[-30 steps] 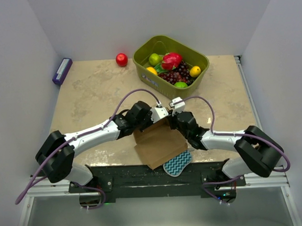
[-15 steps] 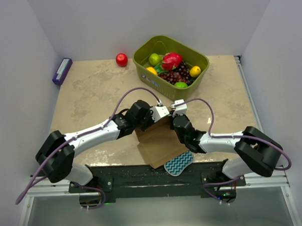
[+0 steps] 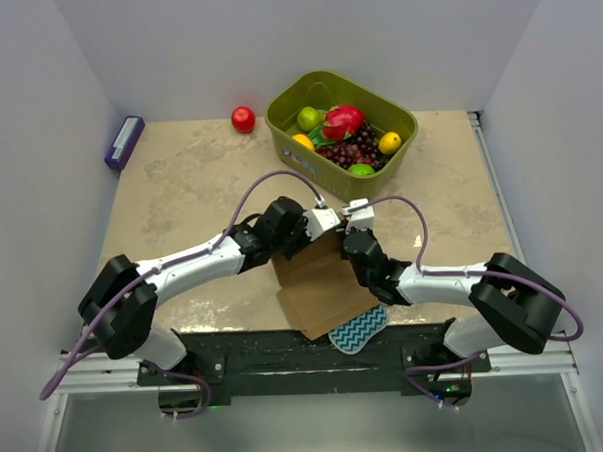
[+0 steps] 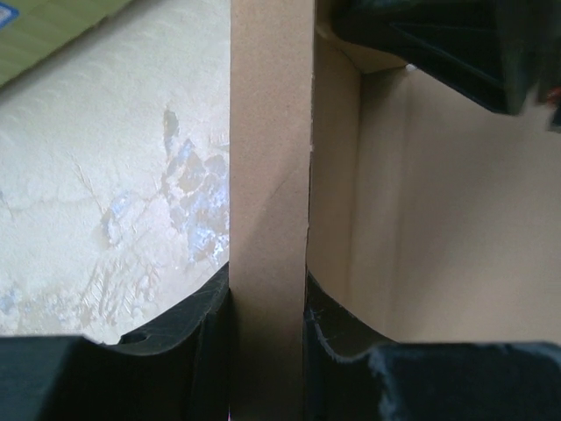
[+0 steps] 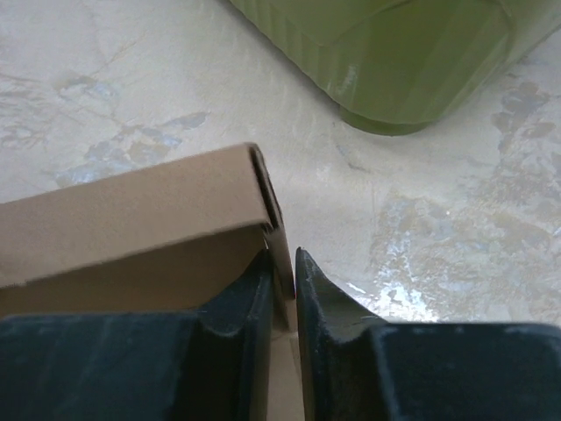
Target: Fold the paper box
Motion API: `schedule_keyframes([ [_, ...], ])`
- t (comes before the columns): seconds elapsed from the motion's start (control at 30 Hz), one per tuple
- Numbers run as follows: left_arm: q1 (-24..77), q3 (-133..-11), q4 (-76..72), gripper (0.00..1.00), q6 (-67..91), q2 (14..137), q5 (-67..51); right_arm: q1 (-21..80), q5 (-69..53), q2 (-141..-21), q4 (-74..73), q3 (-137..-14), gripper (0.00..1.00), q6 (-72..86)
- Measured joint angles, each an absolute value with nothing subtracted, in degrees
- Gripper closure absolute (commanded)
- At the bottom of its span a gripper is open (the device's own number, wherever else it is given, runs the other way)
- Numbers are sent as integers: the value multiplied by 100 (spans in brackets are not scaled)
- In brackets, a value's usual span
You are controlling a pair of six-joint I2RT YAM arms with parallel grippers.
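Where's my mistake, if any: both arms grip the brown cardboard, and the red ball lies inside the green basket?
The red ball lies on the table beside the green basket, not inside it; the top external view shows this. Also, only the left arm grips the cardboard; the right gripper is opening to let go of it.

Top camera looks down from above and behind the arm bases over the whole bench (image 3: 179, 181), the left wrist camera sits pressed close along a panel of the paper box (image 4: 272, 175), and the right wrist camera, equally close, shares that box and catches the green basket (image 5: 394, 61) beyond.
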State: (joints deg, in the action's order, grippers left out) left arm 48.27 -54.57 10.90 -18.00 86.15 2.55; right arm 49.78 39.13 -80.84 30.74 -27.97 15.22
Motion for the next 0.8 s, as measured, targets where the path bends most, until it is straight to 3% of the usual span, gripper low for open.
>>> schedule_keyframes([
  [0.2, 4466, -5649, 1308, 86, -1441, 8814, 443, 4816, 3874, -7448, 2499, -2873, 32, 1695],
  [0.33, 4265, -5695, 1389, 86, -1275, 8836, 587, 4792, 3699, -6928, 2106, -3083, 22, 1741],
  [0.57, 3935, -5754, 1496, 85, -939, 8851, 687, 4501, 3120, -6663, 1295, -3708, 19, 2139],
  [0.8, 2862, -5699, 1544, 83, -204, 8670, 386, 2932, 1525, -6646, 456, -4185, 19, 2880],
])
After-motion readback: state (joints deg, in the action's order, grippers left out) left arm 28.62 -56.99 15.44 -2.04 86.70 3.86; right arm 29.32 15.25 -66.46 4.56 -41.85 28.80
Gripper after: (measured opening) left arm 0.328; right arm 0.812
